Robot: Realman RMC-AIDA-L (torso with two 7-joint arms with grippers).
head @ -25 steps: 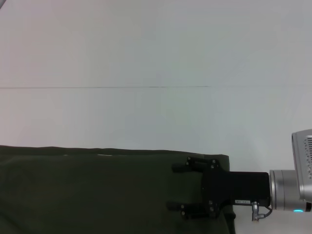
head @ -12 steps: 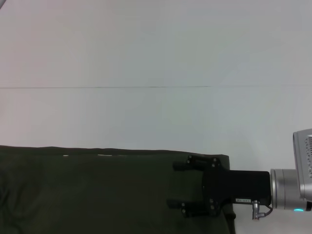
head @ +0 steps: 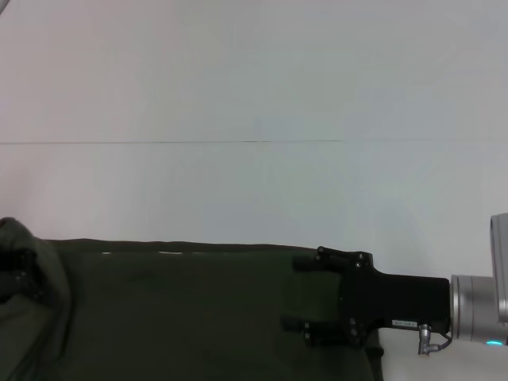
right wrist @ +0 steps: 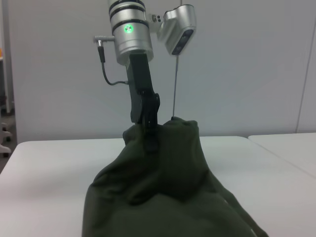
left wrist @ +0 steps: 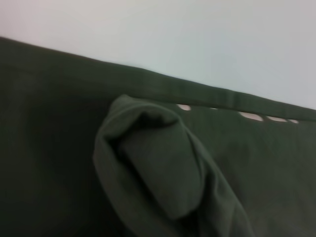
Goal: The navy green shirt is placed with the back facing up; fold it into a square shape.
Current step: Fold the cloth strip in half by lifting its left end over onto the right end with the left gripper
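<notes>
- The right claw is built matte black, with small screws dotted around.
- A silver cylinder wrist, thin grey cable and teal light are seen.
- The left claw is topped by a green light.

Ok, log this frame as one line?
left gripper: shut on dark olive-green soft fabric T-shirt, edge lifted | right gripper: open, over shirt's right end | white table

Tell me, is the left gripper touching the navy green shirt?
Touching. In the right wrist view the left gripper comes down from above into a raised bunch of the navy green shirt, and the cloth is gathered around its fingers.
</notes>
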